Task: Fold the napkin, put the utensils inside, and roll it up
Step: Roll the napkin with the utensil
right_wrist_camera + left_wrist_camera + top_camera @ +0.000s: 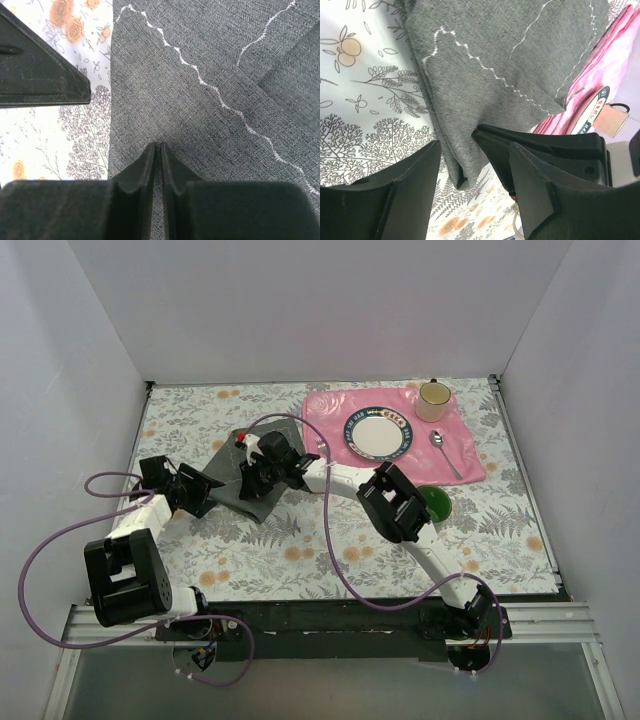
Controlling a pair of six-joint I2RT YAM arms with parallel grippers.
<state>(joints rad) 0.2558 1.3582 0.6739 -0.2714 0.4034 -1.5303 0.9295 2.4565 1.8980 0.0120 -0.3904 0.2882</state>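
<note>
The top view alone shows the whole layout. The napkin [228,472] lies folded on the flowered table [300,550], left of the pink mat [470,455] and right up against it. Both arms reach over the napkin. On the mat stand a plate [378,433] and a cup [433,400], with 1 spoon [445,453] lying right of the plate. A green dish [437,504] sits just off the mat's near edge, partly behind the right arm. A small red spot shows at the napkin's far edge, too small to identify.

The left wrist view adds that the left gripper [475,150] has its jaws spread, with the napkin's layered near corner lying between them and touching neither finger [395,195]. The right gripper [545,147] shows just beyond.

The right wrist view shows the right gripper [157,152] with its fingers [135,180] pressed almost together, only a thin slit between them, and the tips down on the napkin. I cannot tell whether a fold is pinched there. This view also gives the grey weave and 2 white zigzag stitch lines [200,82], while 1 finger of the left gripper enters at the upper left.

The plate's rim carries dark lettering in the left wrist view, too small and cropped to read. No other writing shows.
</note>
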